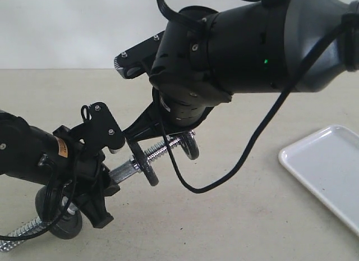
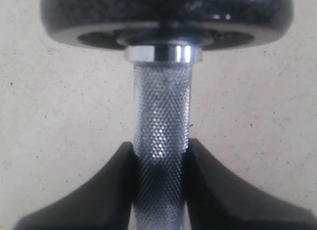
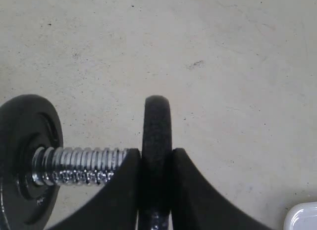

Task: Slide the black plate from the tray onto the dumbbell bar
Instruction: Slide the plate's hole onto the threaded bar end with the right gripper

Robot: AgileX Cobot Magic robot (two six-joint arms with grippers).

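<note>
My left gripper is shut on the cross-hatched shaft of the dumbbell bar and holds it slanted above the table. A black disc sits beside a chrome nut. Another disc is near the low threaded end. My right gripper is shut on the black plate, held edge-on at the tip of the bar's upper thread. A finger hides the plate's hole. The white tray lies at the right.
The right arm's black cable hangs in a loop across the bar's threaded part. The right arm's large body fills the space above the bar. The beige table lies beneath.
</note>
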